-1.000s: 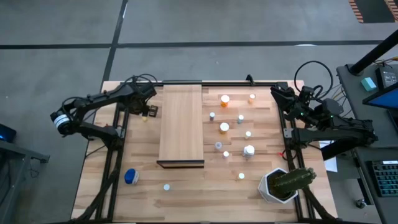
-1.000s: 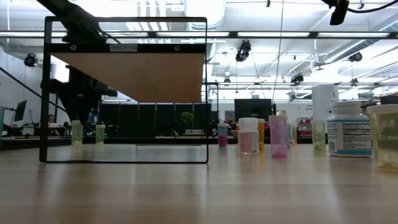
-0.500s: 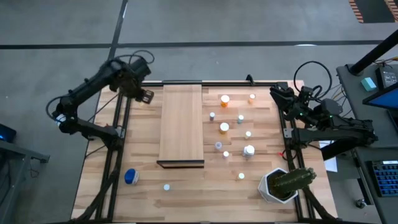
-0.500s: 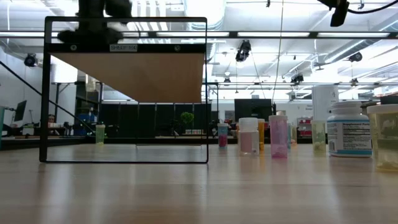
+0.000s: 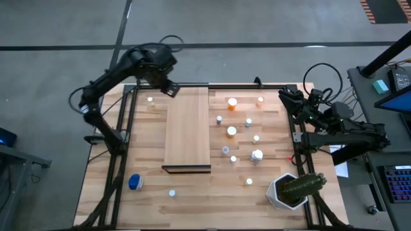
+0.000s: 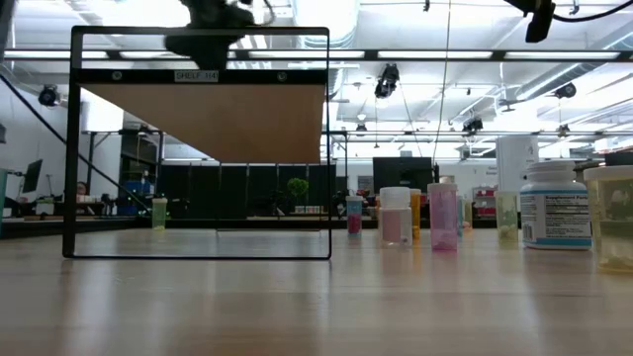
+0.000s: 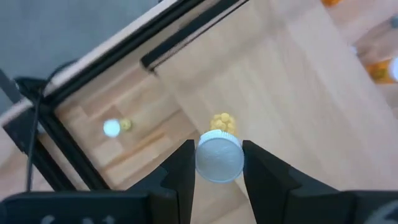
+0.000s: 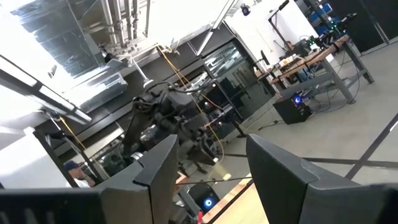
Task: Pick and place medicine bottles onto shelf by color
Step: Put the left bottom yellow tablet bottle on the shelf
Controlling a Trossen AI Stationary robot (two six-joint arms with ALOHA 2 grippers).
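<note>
My left gripper (image 5: pixel 168 86) is up in the air over the far left corner of the shelf (image 5: pixel 187 125), a pale board in a black frame. It is shut on a small clear bottle with yellow contents (image 7: pixel 222 121). It also shows at the top of the low view (image 6: pixel 213 20). Another such bottle (image 5: pixel 150 99) stands on its base on the table, left of the shelf. Several orange, clear and pink bottles (image 5: pixel 231 132) stand right of the shelf. A blue bottle (image 5: pixel 135 183) is at the near left. My right gripper (image 5: pixel 286 95) waits open at the far right. My left gripper pinches the bottle's white cap (image 7: pixel 205 158) between its two fingers, one on each side. The fingers point down from above. The bottle hangs upright below them, lifted clear of the table and the shelf.
A white pot with a green cactus (image 5: pixel 292 189) stands at the near right corner. Black frame rails (image 5: pixel 122 128) run along the table's left and right sides. A single small white-capped bottle (image 5: pixel 171 192) stands near the front edge.
My left gripper has risen from the table's far left, where two bottles stood, and gone toward the shelf's far end. It has carried one bottle up clear of the table. The other bottle has stayed where it was.
</note>
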